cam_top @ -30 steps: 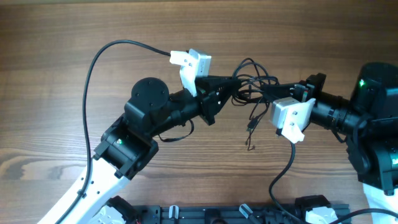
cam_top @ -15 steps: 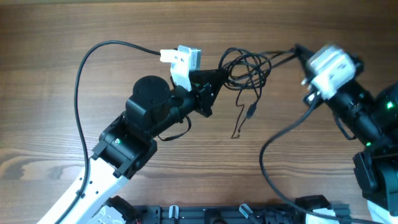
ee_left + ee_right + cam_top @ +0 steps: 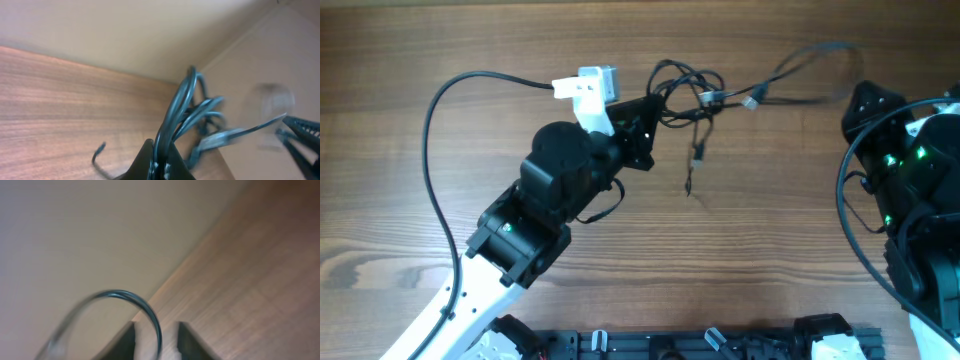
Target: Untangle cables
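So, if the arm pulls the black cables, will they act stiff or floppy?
Probably floppy: the cables curve in loose loops, and one plug end trails away. Likely light: the left end effector holds the bundle by a small pinch. They may snag, since strands cross.

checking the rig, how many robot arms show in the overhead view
2. The left arm reaches from bottom left up to the cables; the right arm sits at the right edge, partly cut off. None seems hidden.

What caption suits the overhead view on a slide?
Jaws of the left arm clamp tangled cables; one strand loops toward the right arm.
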Robot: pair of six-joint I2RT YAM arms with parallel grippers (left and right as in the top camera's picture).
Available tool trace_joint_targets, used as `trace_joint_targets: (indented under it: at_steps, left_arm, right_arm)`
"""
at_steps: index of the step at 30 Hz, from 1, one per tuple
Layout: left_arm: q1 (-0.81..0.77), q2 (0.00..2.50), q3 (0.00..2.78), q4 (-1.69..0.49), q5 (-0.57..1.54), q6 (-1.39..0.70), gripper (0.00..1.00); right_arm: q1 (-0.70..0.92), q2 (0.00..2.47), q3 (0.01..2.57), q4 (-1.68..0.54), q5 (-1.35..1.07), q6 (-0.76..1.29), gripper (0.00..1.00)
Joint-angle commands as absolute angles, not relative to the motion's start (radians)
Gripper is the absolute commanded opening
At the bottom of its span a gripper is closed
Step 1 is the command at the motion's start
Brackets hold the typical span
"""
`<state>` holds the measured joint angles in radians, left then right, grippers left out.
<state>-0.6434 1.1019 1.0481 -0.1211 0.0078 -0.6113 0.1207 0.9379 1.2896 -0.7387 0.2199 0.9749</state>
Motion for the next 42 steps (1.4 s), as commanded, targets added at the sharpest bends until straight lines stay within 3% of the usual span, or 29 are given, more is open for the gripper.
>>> trace_joint_targets:
  at_steps: [1,2,4,6,11,21,25,27,30,35,36,37,42]
  left_arm:
    - [-0.636,1.059,1.047,-0.104,-0.043,-0.606,0.04]
    - [-0.637,1.058,1.047,-0.095,-0.043,-0.606,0.04]
    - [-0.637,1.058,1.047,-0.092,-0.025,-0.582,0.04]
    - [-0.637,1.059,1.047,-0.056,0.121,-0.467,0.04]
    - [-0.637,1.060,1.047,-0.029,0.274,-0.396,0.04]
    - [-0.638,1.060,1.047,-0.007,0.468,-0.395,0.04]
    - [-0.638,1.060,1.047,-0.003,0.533,-0.351,0.04]
    - [-0.638,1.060,1.047,0.005,0.550,-0.341,0.04]
    - [-0.638,1.060,1.047,0.009,0.530,-0.346,0.04]
    - [-0.638,1.060,1.047,0.007,0.425,-0.405,0.04]
    - [-0.638,1.060,1.047,0.008,0.425,-0.405,0.04]
    - [-0.638,1.060,1.047,0.008,0.425,-0.408,0.04]
    - [-0.638,1.060,1.047,0.007,0.412,-0.409,0.04]
  right_arm:
    - [0.117,0.950,1.303,-0.766,0.297,0.933,0.88]
    - [0.117,0.950,1.303,-0.767,0.294,0.823,1.00]
    - [0.117,0.950,1.303,-0.758,0.294,0.644,1.00]
    - [0.117,0.950,1.303,-0.716,0.232,0.334,1.00]
    - [0.117,0.950,1.303,-0.682,-0.354,-0.355,0.99]
    - [0.117,0.961,1.303,-0.664,-0.656,-0.719,0.95]
    - [0.117,0.984,1.303,-0.660,-0.675,-0.774,0.95]
    - [0.117,0.995,1.303,-0.660,-0.717,-0.813,0.88]
    - [0.117,1.003,1.303,-0.661,-0.812,-0.864,0.56]
    - [0.117,1.003,1.303,-0.663,-0.811,-0.864,0.24]
    - [0.117,1.003,1.303,-0.663,-0.811,-0.865,0.09]
    - [0.117,1.003,1.303,-0.663,-0.811,-0.864,0.04]
    - [0.117,1.003,1.303,-0.663,-0.811,-0.863,0.04]
